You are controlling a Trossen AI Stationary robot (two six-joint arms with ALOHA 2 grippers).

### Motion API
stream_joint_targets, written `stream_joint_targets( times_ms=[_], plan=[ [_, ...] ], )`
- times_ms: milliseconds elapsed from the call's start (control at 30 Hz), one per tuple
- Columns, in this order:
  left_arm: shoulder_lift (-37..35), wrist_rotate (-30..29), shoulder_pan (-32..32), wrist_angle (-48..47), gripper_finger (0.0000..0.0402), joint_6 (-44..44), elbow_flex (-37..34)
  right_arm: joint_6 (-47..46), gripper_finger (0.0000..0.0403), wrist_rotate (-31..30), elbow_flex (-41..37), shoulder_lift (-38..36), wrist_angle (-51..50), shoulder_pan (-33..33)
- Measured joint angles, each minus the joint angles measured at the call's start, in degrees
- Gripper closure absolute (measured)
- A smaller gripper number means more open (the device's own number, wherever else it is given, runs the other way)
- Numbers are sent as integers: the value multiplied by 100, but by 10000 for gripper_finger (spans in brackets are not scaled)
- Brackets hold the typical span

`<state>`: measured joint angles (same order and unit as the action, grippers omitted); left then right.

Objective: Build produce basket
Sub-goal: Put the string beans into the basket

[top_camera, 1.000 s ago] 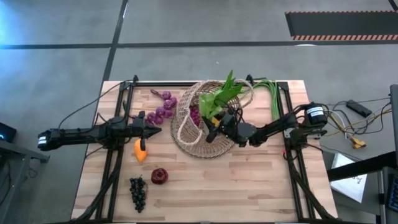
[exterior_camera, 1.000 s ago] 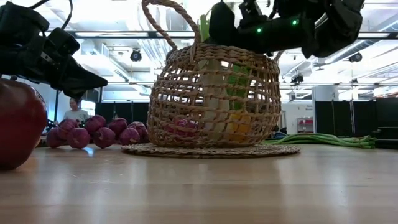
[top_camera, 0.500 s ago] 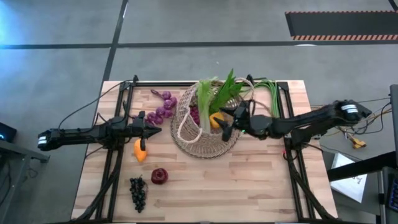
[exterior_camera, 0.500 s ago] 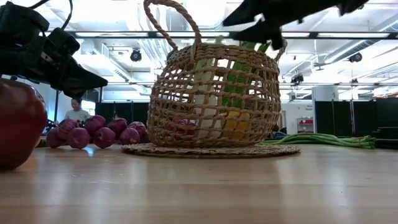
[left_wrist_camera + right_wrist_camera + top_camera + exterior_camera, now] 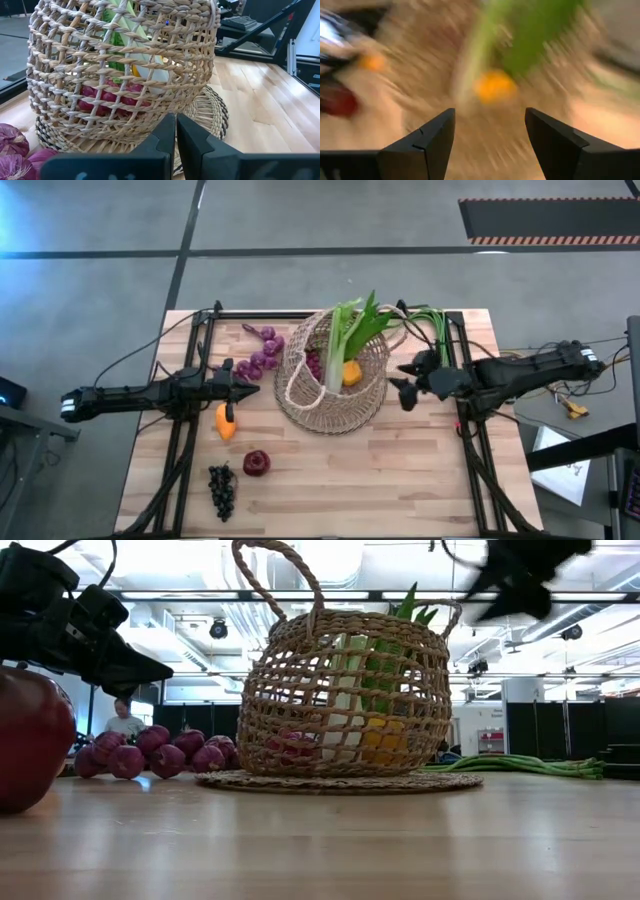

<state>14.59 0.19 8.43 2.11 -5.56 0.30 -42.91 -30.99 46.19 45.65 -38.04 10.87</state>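
The basket (image 5: pixel 335 385) is sitting mid-counter (image 5: pixel 400 480), holding a leek (image 5: pixel 345 340) and an orange fruit (image 5: pixel 351 373). The right hand (image 5: pixel 408 382) is hovering just beside it, fingers spread and empty. The left hand (image 5: pixel 250 389), fingers pressed together, is waiting near the basket's other side.

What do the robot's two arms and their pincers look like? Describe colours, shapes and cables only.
Both arms are dark, slim and jointed. The left pincer ends in two flat black fingers tapering to squared tips. The right pincer has two broad, wedge-shaped black fingers. Thin dark cables trail from each arm's base.
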Motion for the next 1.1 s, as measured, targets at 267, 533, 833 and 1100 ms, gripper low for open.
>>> stream_joint_targets(
  times_ms=[267, 533, 833, 1100],
  plan=[
    [0, 0, 2, 0, 402, 0, 0, -2612, 172, -16, 89, 557, -3061, -282],
    [0, 1, 1, -2, 402, 0, 0, -1623, 156, 306, -93, 1688, -3250, -2128],
    [0, 0, 0, -1, 402, 0, 0, -76, 124, 629, -104, 2770, -2747, -4269],
    [0, 1, 1, 0, 402, 0, 0, 317, 161, 1047, -111, 3485, -2272, -4980]
  ],
)
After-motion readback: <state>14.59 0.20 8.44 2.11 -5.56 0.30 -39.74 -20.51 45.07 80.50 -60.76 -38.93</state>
